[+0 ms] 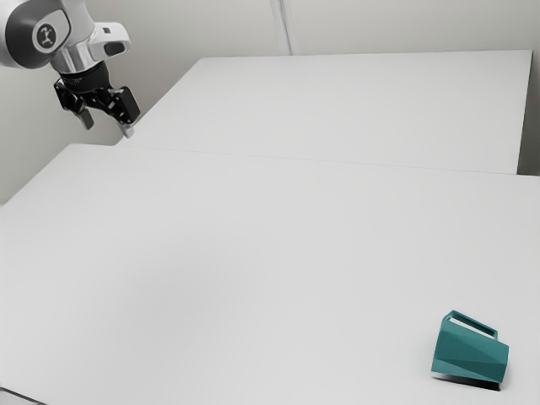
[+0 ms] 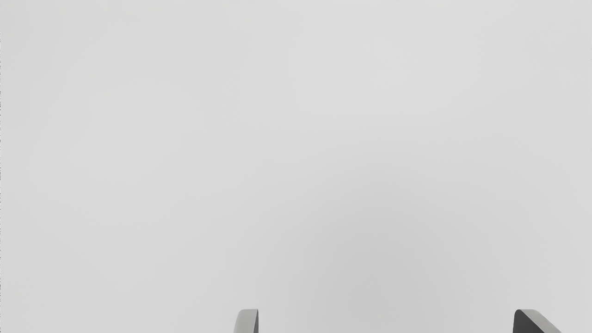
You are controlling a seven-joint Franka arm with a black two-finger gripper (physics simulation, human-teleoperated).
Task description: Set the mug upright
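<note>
Well in from the far edge of the desk (image 1: 253,253), the mug (image 1: 470,356) is seen on its side, handle (image 1: 476,321) up, righting yet to be achieved, the gripper (image 1: 107,129) spread and empty.

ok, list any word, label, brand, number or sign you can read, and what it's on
No text that I can read.
Arm: a small emblem on the round joint cap, too small to make out.
Mug, gripper, table: no lettering I can see.
</note>
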